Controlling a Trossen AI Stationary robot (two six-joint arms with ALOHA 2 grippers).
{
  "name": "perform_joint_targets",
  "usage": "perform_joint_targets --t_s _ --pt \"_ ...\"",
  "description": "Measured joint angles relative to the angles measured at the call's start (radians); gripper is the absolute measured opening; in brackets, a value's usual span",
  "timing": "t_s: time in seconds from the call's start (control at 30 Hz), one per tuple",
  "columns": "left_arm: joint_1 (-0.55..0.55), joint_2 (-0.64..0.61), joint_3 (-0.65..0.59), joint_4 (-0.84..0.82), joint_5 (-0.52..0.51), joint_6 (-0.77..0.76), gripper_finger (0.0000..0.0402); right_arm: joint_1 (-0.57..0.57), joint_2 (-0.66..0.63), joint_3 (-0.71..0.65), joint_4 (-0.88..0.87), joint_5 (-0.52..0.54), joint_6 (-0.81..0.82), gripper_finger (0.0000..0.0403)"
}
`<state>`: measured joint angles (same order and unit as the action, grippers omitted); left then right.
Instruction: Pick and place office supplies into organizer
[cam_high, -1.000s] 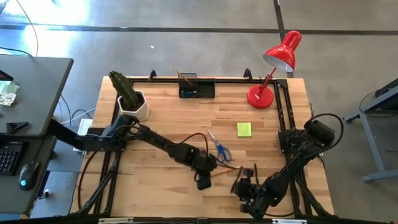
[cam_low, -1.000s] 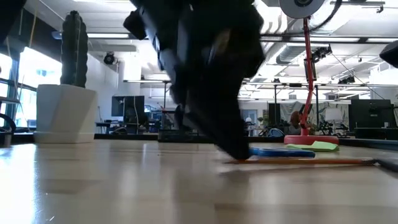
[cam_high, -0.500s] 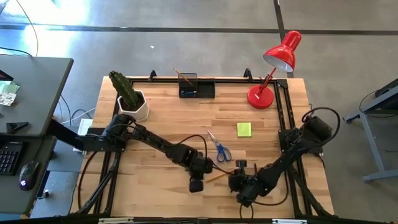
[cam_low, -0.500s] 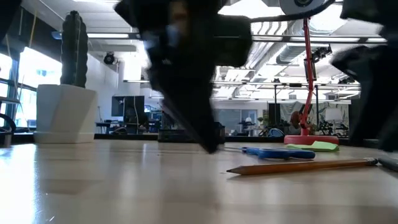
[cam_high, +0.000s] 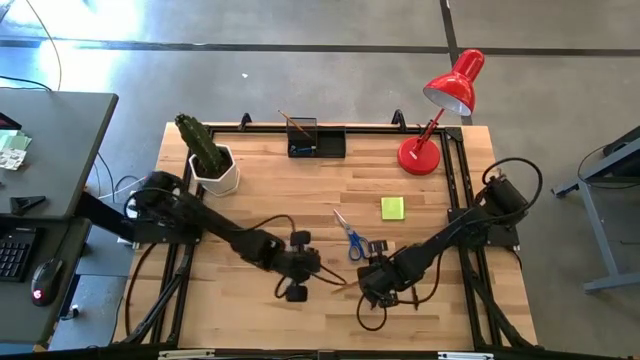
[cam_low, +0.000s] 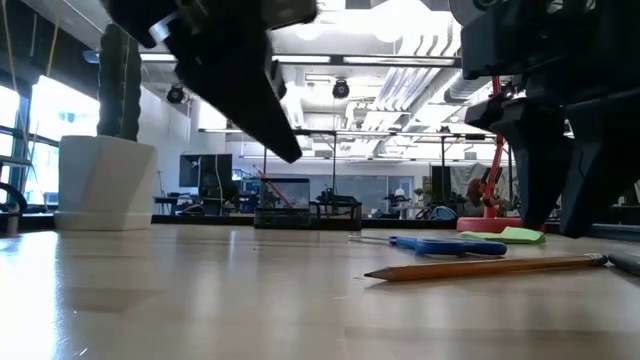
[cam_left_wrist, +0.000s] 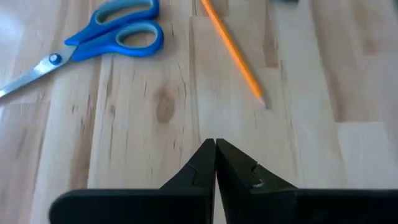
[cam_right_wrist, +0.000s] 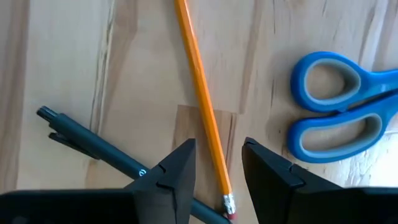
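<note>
A: Status of the pencil (cam_high: 340, 283)?

B: Flat on the counter (cam_high: 270, 200), at 7 o'clock from the scissors (cam_high: 352, 237). Right hand (cam_right_wrist: 217, 163) open, straddling its eraser end. Left hand (cam_left_wrist: 216, 149) closed, empty, off the tip.

A: Handling?

B: Judged light, stiff, prone to rolling; grip mid-shaft.

A: View differences?

B: Right wrist view shows 1 black pen (cam_right_wrist: 99, 151) crossing beneath; overhead and low views show the organizer (cam_high: 317, 138) at 12 o'clock.

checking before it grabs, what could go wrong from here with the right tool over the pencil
The right tool hangs open over the pencil near its eraser end, where a black pen crosses; closing might catch both. Gripped that far from its middle, the pencil may tilt. The scissors lie close beside.
</note>
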<state>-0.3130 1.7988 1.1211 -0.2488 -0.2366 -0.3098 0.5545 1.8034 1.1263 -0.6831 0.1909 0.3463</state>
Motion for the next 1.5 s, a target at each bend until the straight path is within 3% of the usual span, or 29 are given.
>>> perform_joint_targets --t_s 0.17,0.33,0.63,1.03,1.5 --pt "-0.061 -0.096 -0.192 0.270 -0.009 -0.038 0.0001 -0.019 0.001 -0.001 -0.007 -0.013 -0.012 0.0124" --pt "-0.139 -0.139 -0.278 0.381 -0.079 -0.043 0.0001 -0.036 0.001 -0.002 -0.061 -0.033 -0.008 0.0124" --pt "-0.232 -0.142 -0.278 0.424 -0.161 -0.088 0.0001 -0.022 0.005 -0.002 -0.033 -0.046 -0.005 0.0124" --pt "-0.232 -0.142 -0.277 0.485 -0.190 -0.079 0.0006 -0.024 0.037 -0.003 -0.037 -0.042 -0.024 0.0122" --pt "-0.230 -0.141 -0.277 0.481 -0.191 -0.077 0.0005 -0.022 0.062 -0.002 -0.026 -0.066 -0.041 0.0050"
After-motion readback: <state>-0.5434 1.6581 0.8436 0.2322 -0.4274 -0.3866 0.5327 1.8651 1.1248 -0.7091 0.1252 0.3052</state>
